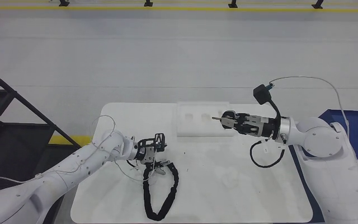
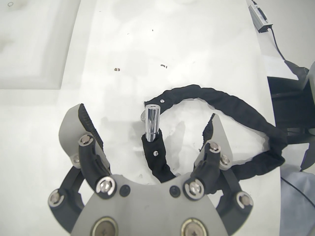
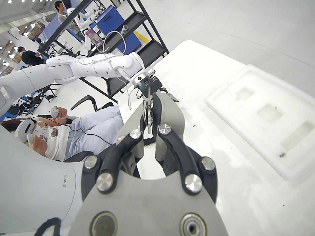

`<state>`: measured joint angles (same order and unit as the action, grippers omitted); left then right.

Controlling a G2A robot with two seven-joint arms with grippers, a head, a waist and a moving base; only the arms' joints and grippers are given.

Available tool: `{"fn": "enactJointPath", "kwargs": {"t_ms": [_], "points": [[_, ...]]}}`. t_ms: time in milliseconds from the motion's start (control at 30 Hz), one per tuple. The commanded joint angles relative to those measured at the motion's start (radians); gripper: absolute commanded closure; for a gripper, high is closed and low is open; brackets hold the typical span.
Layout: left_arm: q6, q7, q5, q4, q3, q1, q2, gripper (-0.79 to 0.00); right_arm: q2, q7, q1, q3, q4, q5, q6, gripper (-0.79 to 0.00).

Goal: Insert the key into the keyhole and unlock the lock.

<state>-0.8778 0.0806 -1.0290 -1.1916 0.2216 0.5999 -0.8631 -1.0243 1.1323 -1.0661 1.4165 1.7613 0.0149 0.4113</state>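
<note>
1. The left gripper point(image 2: 146, 115) hung low over the left part of the table point(image 1: 251, 190). Its two fingers point(image 2: 85, 124) were spread wide and held nothing. They stood on either side of the lock's metal end, apart from it.
2. One lock point(image 1: 160, 193) lay on the table, a chain in a black fabric sleeve curled into a loop. At one end was a single chrome cylinder point(image 2: 152, 122), with its slotted face turned up toward the wrist camera. A stretch of the sleeve passed under the gripper's palm and was hidden there. The sleeve's other end lay just beside the cylinder, but whether it was plugged in could not be made out.
3. Two tiny dark specks point(image 2: 117, 69) lay on the bare tabletop between the lock and the tray, too small to identify.
4. One white foam tray point(image 1: 204, 119) sat at the table's far edge, with three square recesses. The middle recess held a tiny ring point(image 3: 275, 108). An end recess held a small dark bit point(image 3: 283, 154) that was too small to name.
5. The right gripper point(image 1: 226, 120) was over the tray's right end, clamped tight on the one key point(image 1: 216, 118). The thin blade stuck out toward the left, well apart from the lock. The key's head was buried between the finger pads.
</note>
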Motion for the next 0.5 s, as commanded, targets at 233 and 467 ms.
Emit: {"fn": "enactJointPath", "kwargs": {"t_ms": [233, 467], "points": [[0.051, 0.233, -0.227, 0.040, 0.026, 0.086, 0.027, -0.785, 0.000, 0.000, 0.000, 0.000, 0.000, 0.000, 0.000, 0.000], [0.073, 0.295, -0.292, 0.061, 0.048, 0.109, 0.015, -0.785, 0.000, 0.000, 0.000, 0.000, 0.000, 0.000, 0.000, 0.000]]}}
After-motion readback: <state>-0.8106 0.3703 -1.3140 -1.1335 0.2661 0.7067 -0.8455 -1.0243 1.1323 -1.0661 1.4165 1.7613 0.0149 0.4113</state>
